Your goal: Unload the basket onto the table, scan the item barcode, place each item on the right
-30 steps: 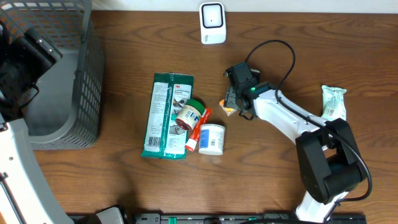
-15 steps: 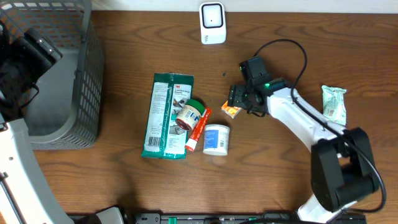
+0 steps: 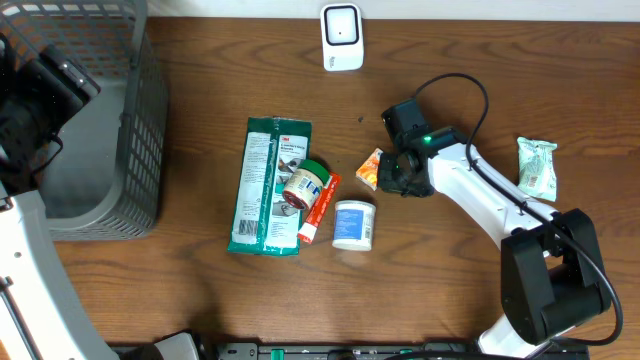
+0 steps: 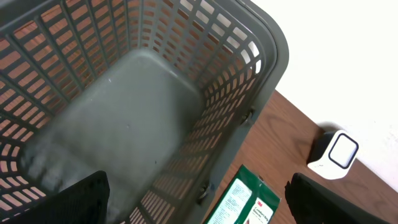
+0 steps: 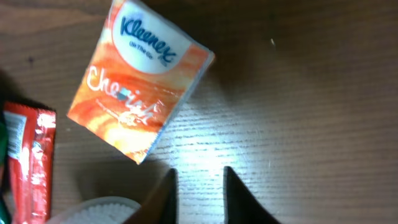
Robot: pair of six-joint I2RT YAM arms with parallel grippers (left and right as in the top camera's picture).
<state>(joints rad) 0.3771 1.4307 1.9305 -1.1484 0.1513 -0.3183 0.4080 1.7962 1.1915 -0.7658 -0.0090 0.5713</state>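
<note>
– Right gripper [image 5: 199, 173] first: how do its fingers stand?
– Drawn almost together, with only a narrow slit of bare wood between them and nothing in it. It grasps nothing.
– And the Kleenex tissue pack [image 5: 140, 81]?
– Flat on the table [image 3: 450, 300], orange-and-white face up, lying free. It is near those fingertips but not touching them. From overhead it sits between the gripper and the cluster of other goods.
– Where is the barcode scanner [image 3: 342, 37]?
– Standing at the far edge of the table, well apart from the pack.
– Left gripper [image 4: 199, 186]?
– Spread wide and empty, hanging above the grey basket [image 4: 267, 56] at the left end.
– What else lies about?
– A green 3M packet [image 3: 268, 185] with a small round tin [image 3: 305, 183] resting on it. A red tube [image 3: 320, 208] is just beside that, and a white jar [image 3: 353, 224] is near the tube. A green-and-white pouch [image 3: 537, 165] lies off to the right.
</note>
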